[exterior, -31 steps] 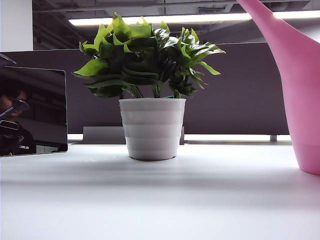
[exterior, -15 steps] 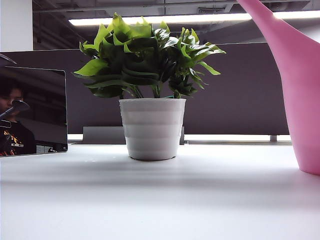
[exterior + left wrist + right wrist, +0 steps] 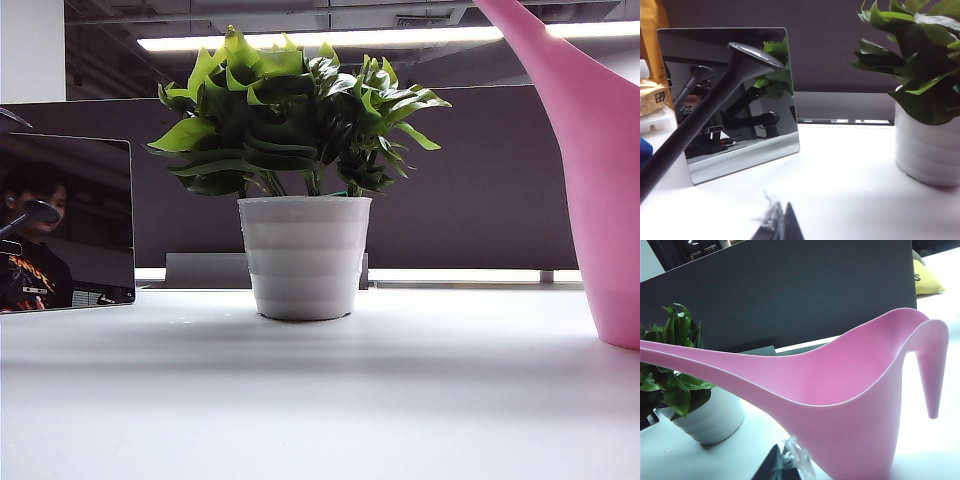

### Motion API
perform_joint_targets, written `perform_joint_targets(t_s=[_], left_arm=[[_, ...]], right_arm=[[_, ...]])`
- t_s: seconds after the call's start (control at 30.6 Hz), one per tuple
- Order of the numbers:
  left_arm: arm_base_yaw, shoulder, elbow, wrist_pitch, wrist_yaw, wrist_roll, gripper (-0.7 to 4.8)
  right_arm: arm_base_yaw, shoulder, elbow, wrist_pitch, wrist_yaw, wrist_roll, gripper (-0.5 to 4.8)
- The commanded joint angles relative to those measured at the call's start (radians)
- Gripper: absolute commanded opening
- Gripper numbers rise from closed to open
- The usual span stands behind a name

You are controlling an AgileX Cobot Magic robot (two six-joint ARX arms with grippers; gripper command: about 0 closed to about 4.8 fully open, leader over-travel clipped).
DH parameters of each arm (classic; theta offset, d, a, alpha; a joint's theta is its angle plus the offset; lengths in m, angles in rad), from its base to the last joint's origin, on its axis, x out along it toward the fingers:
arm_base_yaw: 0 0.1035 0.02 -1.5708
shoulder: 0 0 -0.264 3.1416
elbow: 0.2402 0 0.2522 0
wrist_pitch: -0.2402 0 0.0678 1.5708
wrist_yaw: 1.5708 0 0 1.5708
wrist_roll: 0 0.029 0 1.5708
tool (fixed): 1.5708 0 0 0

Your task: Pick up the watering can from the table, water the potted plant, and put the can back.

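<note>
- The bushy potted plant (image 3: 300, 110) with bright and dark green leaves stood in its white ribbed round pot on the wide plain white table (image 3: 320, 400), roughly mid-table in the exterior view
- The large smooth pink plastic watering can (image 3: 600, 170) stood upright on the table, apart from the potted plant on its right in the exterior view, long tapering spout rising over towards the plant
- A frameless rectangular mirror (image 3: 66, 222) leaned upright on the far side of the potted plant from the watering can
- The left gripper (image 3: 780, 227) showed only dark tips low over the table, short of the potted plant; its opening could not be told
- The right gripper (image 3: 785, 465) was closed, empty, close beside the watering can's body, not touching it
</note>
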Motion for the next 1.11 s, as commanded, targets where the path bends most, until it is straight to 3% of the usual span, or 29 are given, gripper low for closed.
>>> perform_joint_targets(t_s=[0.03, 0.52, 0.79, 1.11], left_arm=[[0.001, 0.001, 0.001, 0.013, 0.003, 0.008, -0.05], [0.001, 0.001, 0.001, 0.013, 0.003, 0.008, -0.05], [0.001, 0.001, 0.001, 0.013, 0.003, 0.008, -0.05], [0.001, 0.001, 0.001, 0.013, 0.003, 0.008, -0.05]], right_arm=[[0.001, 0.000, 0.003, 0.016, -0.002, 0.004, -0.01], [0.001, 0.000, 0.002, 0.016, -0.002, 0.004, -0.01], [-0.002, 0.000, -0.004, 0.019, 0.067, 0.000, -0.01], [0.140, -0.011, -0.188, 0.252, 0.126, -0.111, -0.01]])
